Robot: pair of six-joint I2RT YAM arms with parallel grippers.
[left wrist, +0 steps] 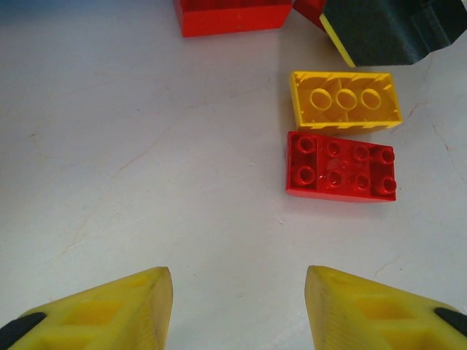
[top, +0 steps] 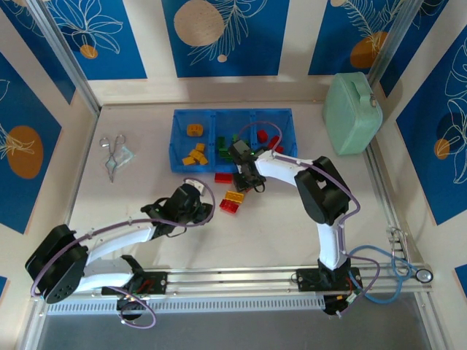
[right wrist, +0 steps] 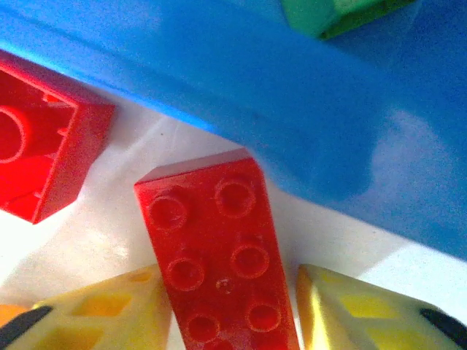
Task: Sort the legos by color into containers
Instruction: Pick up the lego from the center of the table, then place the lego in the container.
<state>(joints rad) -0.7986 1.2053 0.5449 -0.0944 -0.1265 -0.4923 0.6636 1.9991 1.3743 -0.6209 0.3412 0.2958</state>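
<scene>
The blue tray [top: 177,138] holds yellow legos in its left compartment, green in the middle and red on the right. Just in front of its wall [right wrist: 292,109], my right gripper [top: 246,177] [right wrist: 233,271] is closing on a red brick [right wrist: 219,255] that lies studs up on the table. An upturned red brick [right wrist: 44,146] lies to its left. My left gripper [top: 208,210] [left wrist: 237,273] is open over bare table. Ahead of it lie an upturned yellow brick [left wrist: 345,100] and a red brick [left wrist: 341,166].
A mint green case [top: 352,113] stands at the back right. Scissors [top: 113,153] and a clear packet [top: 127,154] lie at the left. The upturned red brick [left wrist: 232,16] sits by the tray front. A metal rail [top: 241,277] runs along the near edge.
</scene>
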